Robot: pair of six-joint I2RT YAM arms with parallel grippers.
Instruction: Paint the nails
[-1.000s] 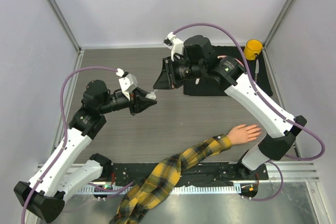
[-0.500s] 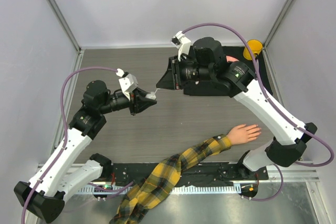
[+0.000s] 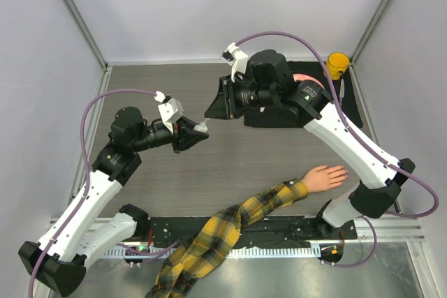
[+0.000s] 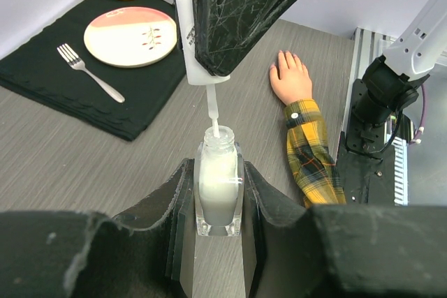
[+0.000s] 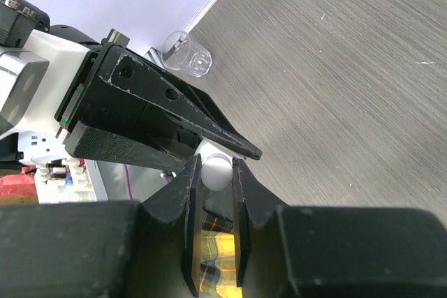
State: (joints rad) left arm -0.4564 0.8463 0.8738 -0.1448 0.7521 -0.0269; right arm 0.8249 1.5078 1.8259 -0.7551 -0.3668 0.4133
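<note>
My left gripper (image 4: 218,169) is shut on a small clear bottle (image 4: 218,186) of white polish, held upright above the table. Right over its open neck, my right gripper (image 5: 216,165) is shut on the white cap (image 5: 216,171). The cap's thin brush (image 4: 212,113) points down with its tip at the bottle's mouth. In the top view the two grippers meet mid-table, left (image 3: 198,130) and right (image 3: 214,112). The peach mannequin hand (image 3: 325,176) lies flat in a plaid sleeve (image 3: 269,202), apart from both grippers. Its nails (image 4: 285,56) are too small to make out.
At the back right a black mat (image 3: 349,109) carries a plate (image 4: 130,35), a fork (image 4: 89,72) and a yellow mug (image 3: 336,65). The plaid sleeve (image 4: 311,155) trails off the table's near edge between the two arms' bases.
My right arm swung a little to the right and came back, the brush staying by the bottle's mouth. The left arm and bottle have not moved.
</note>
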